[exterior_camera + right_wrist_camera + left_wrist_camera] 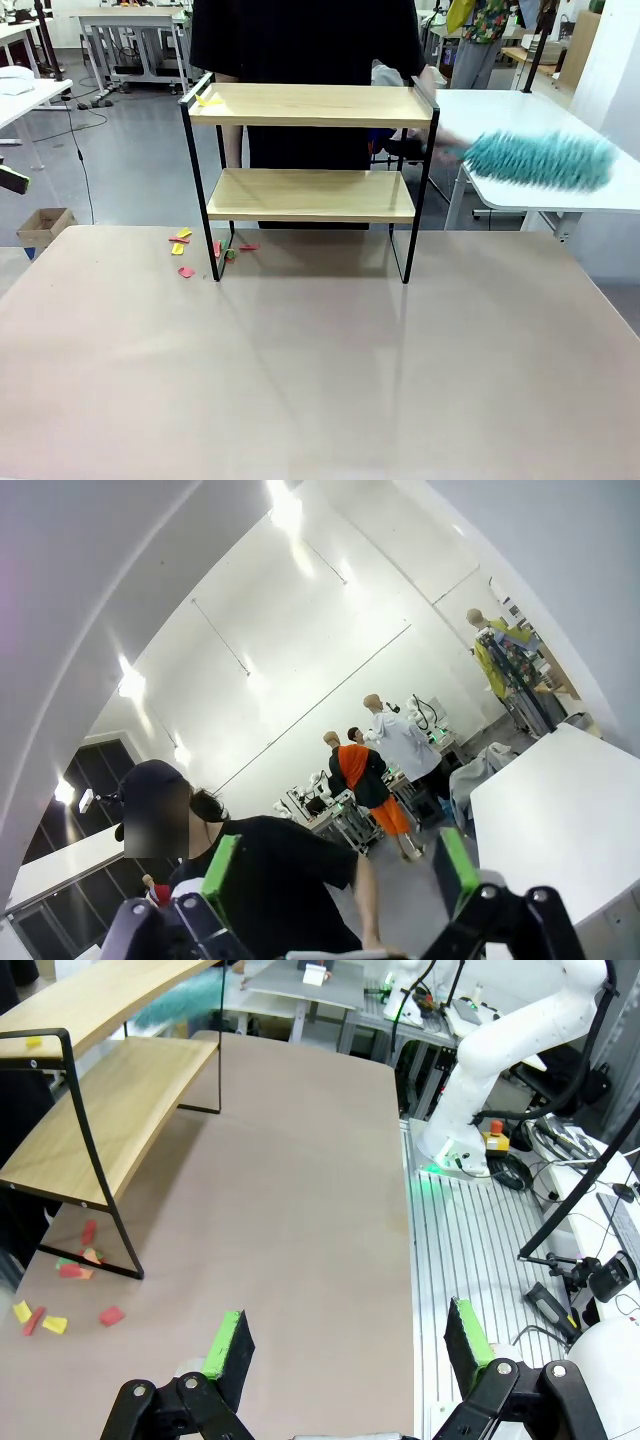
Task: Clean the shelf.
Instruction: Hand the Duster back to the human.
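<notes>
The shelf [310, 195] stands at the far middle of the table, two light boards in a black frame. A small yellow scrap [208, 99] lies on its top board. Red, yellow and green scraps [185, 250] litter the table by its left foot. A person in black stands behind the shelf with a blurred teal duster [540, 160] out past its right end. In the left wrist view my left gripper [348, 1345] is open above the table's near edge, with the shelf [110, 1110], the scraps [60, 1300] and the duster [180, 1005] ahead. My right gripper [338, 872] is open, tilted up toward the person [270, 880].
A white table [540, 115] stands to the right behind the shelf. A cardboard box [42, 228] sits on the floor at left. My right arm's white base [480, 1070] stands beside the table. The brown table [320, 370] stretches wide in front of the shelf.
</notes>
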Action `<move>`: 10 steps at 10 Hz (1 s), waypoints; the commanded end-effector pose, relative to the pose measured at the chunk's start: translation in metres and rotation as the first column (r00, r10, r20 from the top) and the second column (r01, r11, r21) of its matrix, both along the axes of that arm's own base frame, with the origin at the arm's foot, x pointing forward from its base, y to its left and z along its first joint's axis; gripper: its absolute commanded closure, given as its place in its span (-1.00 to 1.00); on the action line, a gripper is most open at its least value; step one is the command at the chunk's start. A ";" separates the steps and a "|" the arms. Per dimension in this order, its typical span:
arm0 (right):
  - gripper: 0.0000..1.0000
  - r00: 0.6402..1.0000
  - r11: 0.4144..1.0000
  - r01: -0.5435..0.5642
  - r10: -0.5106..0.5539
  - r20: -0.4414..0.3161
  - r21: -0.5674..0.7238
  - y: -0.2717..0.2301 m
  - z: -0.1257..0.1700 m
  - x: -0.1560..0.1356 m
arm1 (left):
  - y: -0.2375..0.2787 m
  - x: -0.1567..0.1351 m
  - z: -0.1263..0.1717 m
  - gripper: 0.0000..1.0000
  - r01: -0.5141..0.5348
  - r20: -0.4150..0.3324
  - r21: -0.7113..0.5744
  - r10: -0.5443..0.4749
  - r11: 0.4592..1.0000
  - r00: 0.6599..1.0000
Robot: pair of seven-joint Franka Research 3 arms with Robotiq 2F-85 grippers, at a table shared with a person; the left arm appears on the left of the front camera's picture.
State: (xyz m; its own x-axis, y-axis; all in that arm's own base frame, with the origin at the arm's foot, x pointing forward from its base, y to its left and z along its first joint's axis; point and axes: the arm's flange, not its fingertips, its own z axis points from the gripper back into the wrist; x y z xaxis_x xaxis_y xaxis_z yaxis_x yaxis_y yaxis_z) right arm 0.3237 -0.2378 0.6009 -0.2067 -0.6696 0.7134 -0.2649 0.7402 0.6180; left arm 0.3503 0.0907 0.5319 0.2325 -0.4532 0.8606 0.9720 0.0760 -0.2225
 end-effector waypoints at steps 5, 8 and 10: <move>-1.00 1.000 1.000 0.006 -0.006 -0.006 0.007 0.002 0.000 -0.001 | -0.001 -0.001 0.002 -1.00 0.000 0.002 -0.013 0.000 1.000 1.000; -1.00 1.000 1.000 0.006 -0.006 -0.006 0.007 0.002 0.000 -0.001 | -0.001 -0.001 0.002 -1.00 0.000 0.002 -0.013 0.000 1.000 1.000; -1.00 1.000 1.000 0.006 -0.006 -0.006 0.007 0.002 0.000 -0.001 | -0.001 -0.001 0.002 -1.00 0.000 0.002 -0.013 0.000 1.000 1.000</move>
State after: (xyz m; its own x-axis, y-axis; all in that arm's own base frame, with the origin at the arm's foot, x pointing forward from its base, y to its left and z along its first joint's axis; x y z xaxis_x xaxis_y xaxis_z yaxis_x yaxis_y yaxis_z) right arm 0.3237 -0.2378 0.6005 -0.2064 -0.6697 0.7134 -0.2642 0.7402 0.6183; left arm 0.3503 0.0907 0.5319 0.2324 -0.4532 0.8606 0.9720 0.0760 -0.2225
